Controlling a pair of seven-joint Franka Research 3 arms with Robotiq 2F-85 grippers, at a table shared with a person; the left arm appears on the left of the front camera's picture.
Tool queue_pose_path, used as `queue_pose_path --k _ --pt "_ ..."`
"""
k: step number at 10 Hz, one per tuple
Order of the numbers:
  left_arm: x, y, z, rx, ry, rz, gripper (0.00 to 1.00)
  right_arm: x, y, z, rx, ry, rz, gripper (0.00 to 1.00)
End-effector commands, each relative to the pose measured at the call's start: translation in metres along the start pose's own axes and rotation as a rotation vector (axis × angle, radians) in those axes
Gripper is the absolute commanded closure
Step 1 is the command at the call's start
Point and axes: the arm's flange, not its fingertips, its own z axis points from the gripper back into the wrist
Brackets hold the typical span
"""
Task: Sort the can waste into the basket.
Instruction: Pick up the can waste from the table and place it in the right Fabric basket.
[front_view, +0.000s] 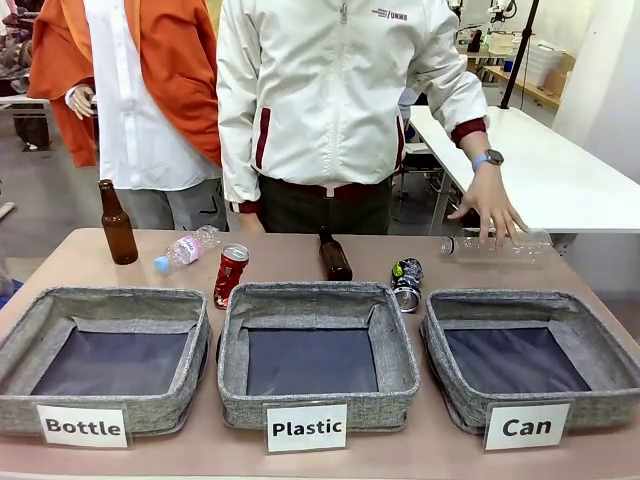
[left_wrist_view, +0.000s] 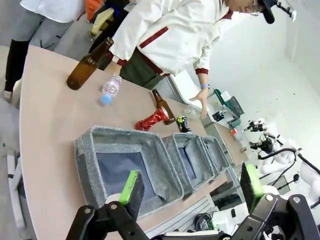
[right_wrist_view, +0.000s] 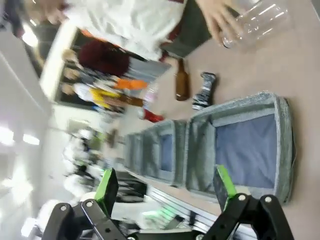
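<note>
I see the left claw (left_wrist_view: 191, 182) spread wide and empty, above the near edge of the surface (left_wrist_view: 47, 130). The right claw (right_wrist_view: 165, 182) is equally wide and empty, facing the Can basket (front_view: 462, 400). The red can (front_view: 231, 274) stands tilted just beside the Plastic basket (front_view: 236, 350), at its far left corner. The dark can (front_view: 406, 283) lies between the far corners of both baskets. A hand (front_view: 490, 205) rests on a clear bottle (front_view: 505, 244).

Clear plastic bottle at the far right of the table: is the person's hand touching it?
Touching. The front view shows the person's hand spread over the clear plastic bottle, pressing on its upper side. The right wrist view also shows the hand on it.
</note>
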Motion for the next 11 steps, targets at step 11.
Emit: queue_pose_path --k 11 --pt "0.002 -0.001 0.002 -0.016 -0.012 -0.024 0.0 -0.028 -0.042 0.038 -0.196 -0.082 -0.027 0.0"
